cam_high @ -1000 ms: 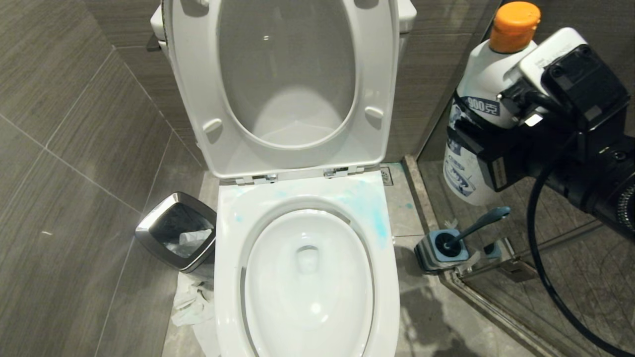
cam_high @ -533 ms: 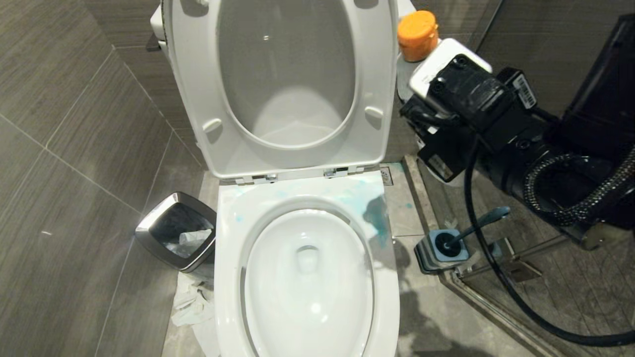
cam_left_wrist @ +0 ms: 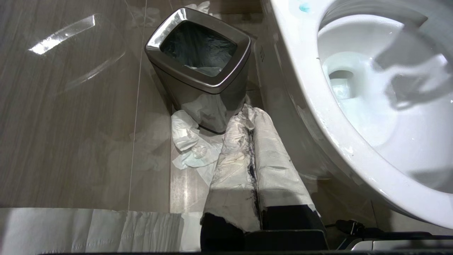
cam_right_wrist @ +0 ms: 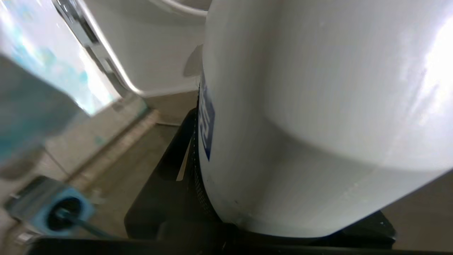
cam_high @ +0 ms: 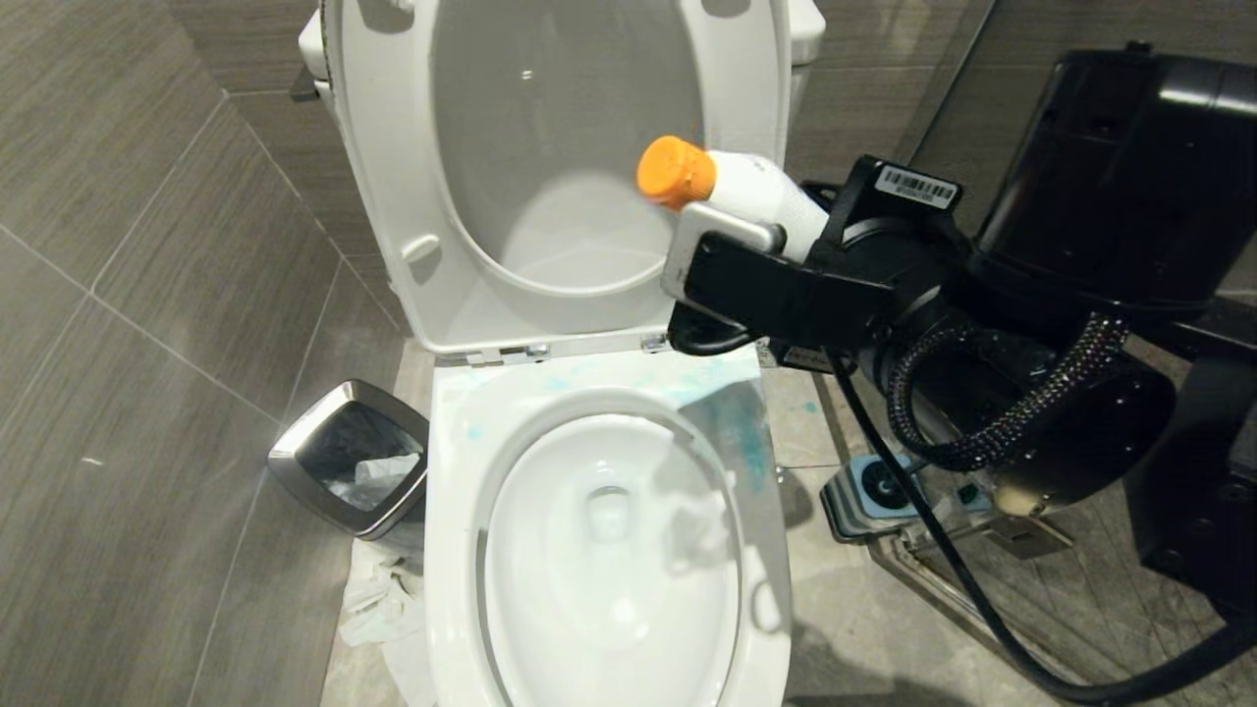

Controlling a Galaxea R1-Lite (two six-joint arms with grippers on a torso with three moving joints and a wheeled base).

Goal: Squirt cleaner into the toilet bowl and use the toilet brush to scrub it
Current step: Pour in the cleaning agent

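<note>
We find the right claw [cam_high: 732,250] clamped on the cleaner [cam_high: 756,191], holding it nearly level above the rear rim of the toilet bowl [cam_high: 609,550], orange cap toward the raised seat, presumably so the nozzle can tip into the basin. The toilet brush [cam_right_wrist: 76,223] stands in its holder [cam_high: 869,491] beside the toilet. The left claw [cam_left_wrist: 253,148] is pressed together, parked low near the waste bin [cam_left_wrist: 198,60].

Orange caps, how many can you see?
1. The orange cap tops the cleaner bottle held tilted by the right end effector, above the toilet's back rim. No others show.
</note>
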